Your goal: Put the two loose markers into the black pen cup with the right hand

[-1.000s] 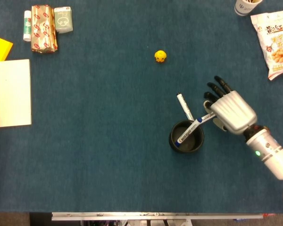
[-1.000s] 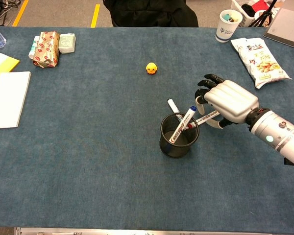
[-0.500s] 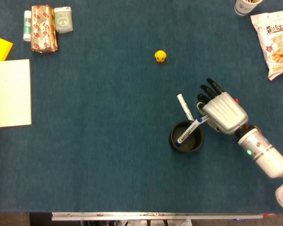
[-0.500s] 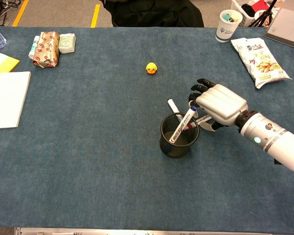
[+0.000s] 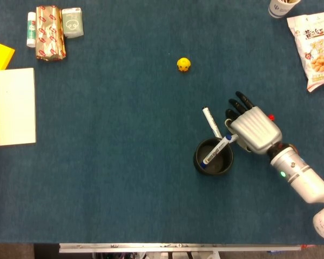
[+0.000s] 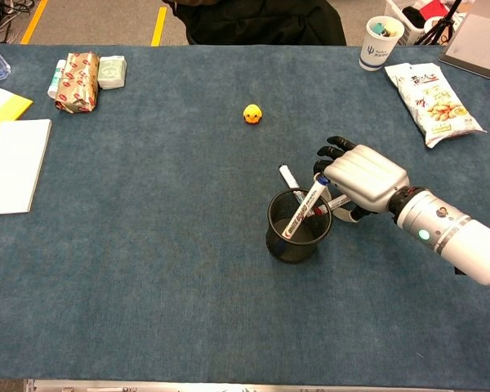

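A table [image 6: 147,269] covered in dark blue felt fills both views under even light. Beyond its far edge, grey floor [image 6: 98,20] carries 2 yellow lines [image 6: 158,24].

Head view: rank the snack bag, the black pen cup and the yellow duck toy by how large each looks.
1. snack bag, largest, though partly cut off by the frame edge.
2. black pen cup.
3. yellow duck toy, clearly smallest.
All rest on the same table, so camera distance hardly skews this.

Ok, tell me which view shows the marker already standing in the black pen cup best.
The chest view: the marker leans in the mesh pen cup side-on, its printed barrel and blue cap showing beside the right hand. The head view looks straight down, so the marker appears foreshortened across the cup's opening.
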`<action>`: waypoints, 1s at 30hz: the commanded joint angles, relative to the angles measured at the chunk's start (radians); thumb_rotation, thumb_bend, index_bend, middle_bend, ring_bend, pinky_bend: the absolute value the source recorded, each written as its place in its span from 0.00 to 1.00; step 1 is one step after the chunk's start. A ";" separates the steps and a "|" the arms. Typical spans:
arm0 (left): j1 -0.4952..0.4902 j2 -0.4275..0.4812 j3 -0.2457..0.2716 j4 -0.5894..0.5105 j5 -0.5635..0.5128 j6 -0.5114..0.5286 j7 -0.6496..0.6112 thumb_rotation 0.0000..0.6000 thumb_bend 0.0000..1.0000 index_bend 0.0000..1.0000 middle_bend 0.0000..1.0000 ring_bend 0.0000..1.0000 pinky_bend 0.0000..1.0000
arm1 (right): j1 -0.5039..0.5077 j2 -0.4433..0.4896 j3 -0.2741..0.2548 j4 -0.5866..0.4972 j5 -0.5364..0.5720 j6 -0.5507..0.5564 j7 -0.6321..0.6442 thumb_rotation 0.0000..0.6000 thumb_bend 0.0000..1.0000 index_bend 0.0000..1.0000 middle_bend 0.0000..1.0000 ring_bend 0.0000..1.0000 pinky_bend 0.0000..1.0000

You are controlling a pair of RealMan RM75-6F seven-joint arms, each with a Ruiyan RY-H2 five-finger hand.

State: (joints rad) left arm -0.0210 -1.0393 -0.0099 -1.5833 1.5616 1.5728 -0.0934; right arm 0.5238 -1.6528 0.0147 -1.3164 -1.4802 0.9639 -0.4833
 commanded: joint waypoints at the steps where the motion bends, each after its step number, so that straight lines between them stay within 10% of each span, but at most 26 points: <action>1: 0.000 -0.001 0.000 0.001 -0.002 -0.002 0.001 1.00 0.20 0.11 0.17 0.19 0.24 | 0.000 0.005 0.001 -0.002 0.006 0.004 0.006 1.00 0.27 0.60 0.34 0.13 0.03; 19: 0.000 0.010 -0.001 -0.032 0.007 0.004 0.035 1.00 0.20 0.11 0.17 0.19 0.24 | -0.026 0.263 0.080 -0.401 -0.081 0.198 0.396 1.00 0.28 0.64 0.36 0.13 0.03; 30: 0.012 0.022 0.002 -0.060 0.007 0.014 0.059 1.00 0.19 0.11 0.17 0.19 0.24 | 0.000 0.296 0.026 -0.512 -0.210 0.216 0.749 1.00 0.28 0.65 0.38 0.13 0.03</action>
State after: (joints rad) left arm -0.0096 -1.0178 -0.0080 -1.6427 1.5683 1.5870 -0.0344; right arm 0.5106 -1.3544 0.0617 -1.8130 -1.6561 1.1820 0.1931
